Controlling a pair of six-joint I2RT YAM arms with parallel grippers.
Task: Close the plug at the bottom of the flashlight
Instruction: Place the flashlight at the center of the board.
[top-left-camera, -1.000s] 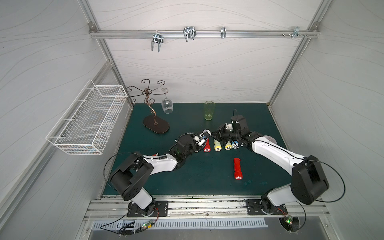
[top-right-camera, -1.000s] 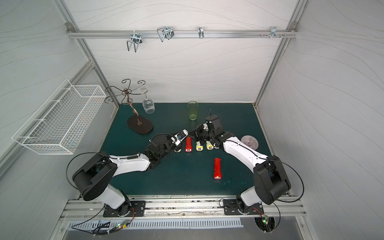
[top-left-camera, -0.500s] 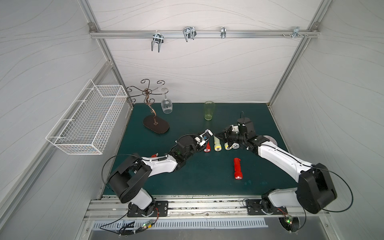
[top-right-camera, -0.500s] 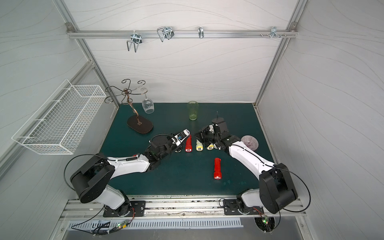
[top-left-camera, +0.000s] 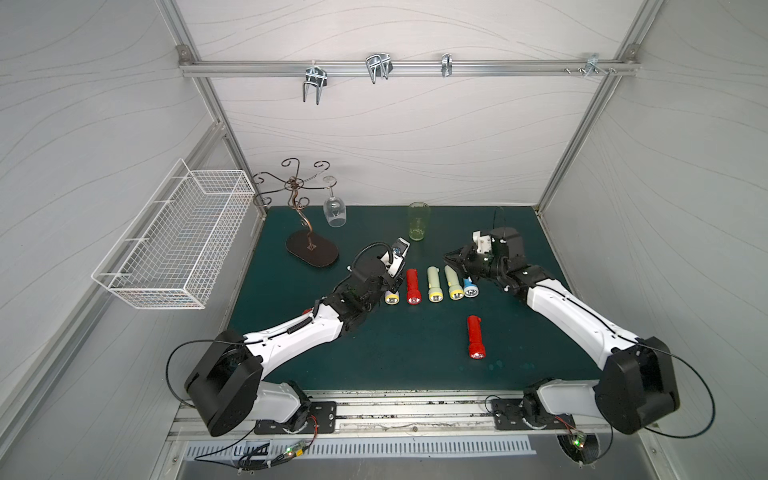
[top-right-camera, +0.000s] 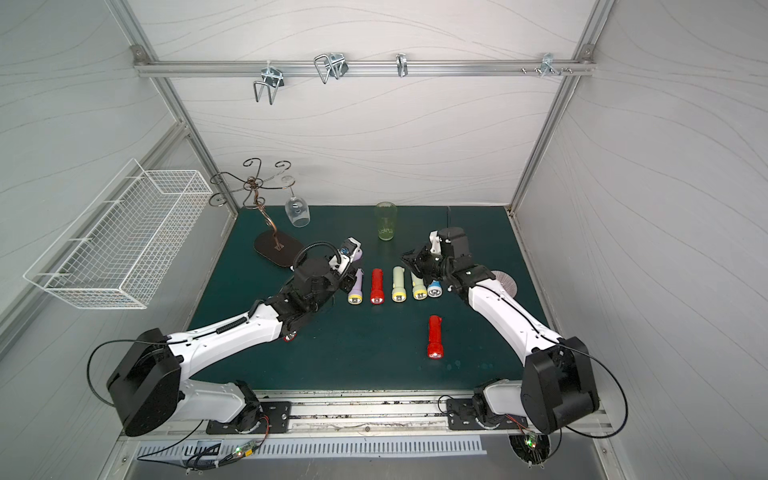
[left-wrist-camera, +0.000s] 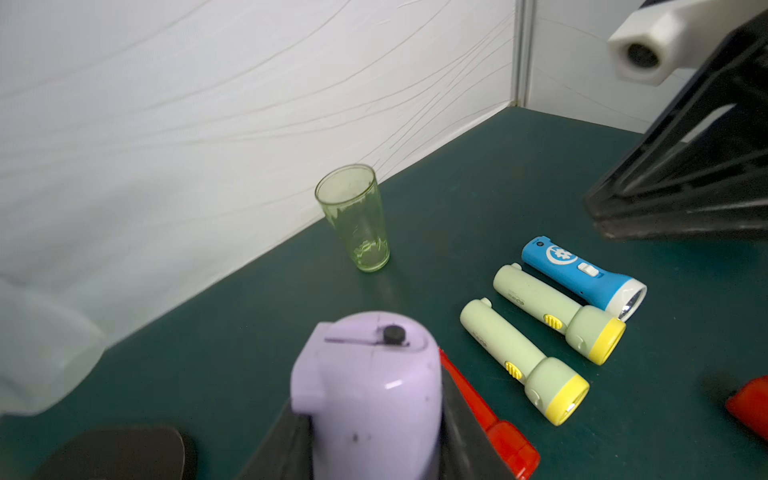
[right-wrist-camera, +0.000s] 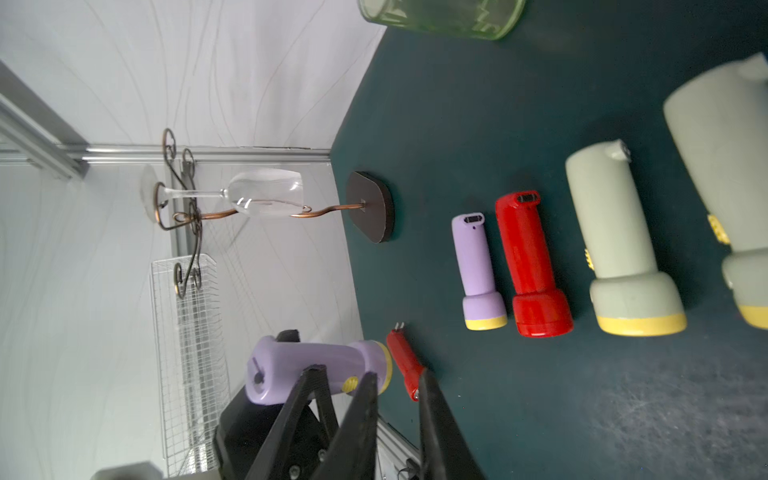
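Jaws of the left gripper (left-wrist-camera: 370, 453) clamp the purple flashlight (left-wrist-camera: 365, 386) by its body, tail up, off the surface (top-left-camera: 374, 353); those of the right gripper (right-wrist-camera: 399, 374) stand slightly apart, empty; likely light, slick plastic; press the plug (left-wrist-camera: 393, 334) squarely.

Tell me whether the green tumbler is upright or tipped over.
Upright. The green tumbler stands on its base on the mat, open rim up, in both top views.

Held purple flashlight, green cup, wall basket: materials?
Purple flashlight: likely moulded plastic, satin; soft highlight, seam line.
Green cup: clear tinted glass or plastic, can't tell; wall shows through.
Basket: white-coated metal wire, probably; thin grid.
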